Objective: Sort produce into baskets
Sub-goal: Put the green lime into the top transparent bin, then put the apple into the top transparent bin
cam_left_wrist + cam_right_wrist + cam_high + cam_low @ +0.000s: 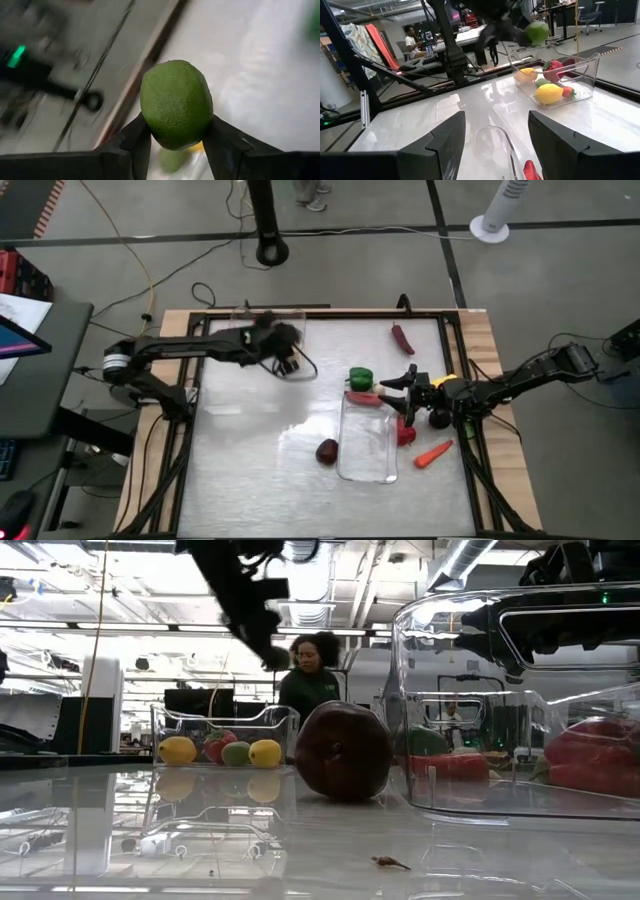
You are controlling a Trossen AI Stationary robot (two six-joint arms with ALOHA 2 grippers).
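1. Clamped between the left gripper (176,150) fingers: a green lime-like fruit (176,104), carried above the far clear basket (555,75) at roughly 11 o'clock on the table (250,470).
2. Already lying in that basket: yellow lemons (177,750), a red piece and a green one.
3. Parked at 3 o'clock with fingers spread and nothing held: the right gripper (408,392), beside the near clear basket (367,442).
4. Scattered near the second basket: green pepper (361,378), maroon round fruit (326,451), orange carrot (433,454), red chili (402,339).
5. Best done by centring over a bare patch of basket floor, lowering inside the walls, then releasing low, likely stopping any roll or bounce out.
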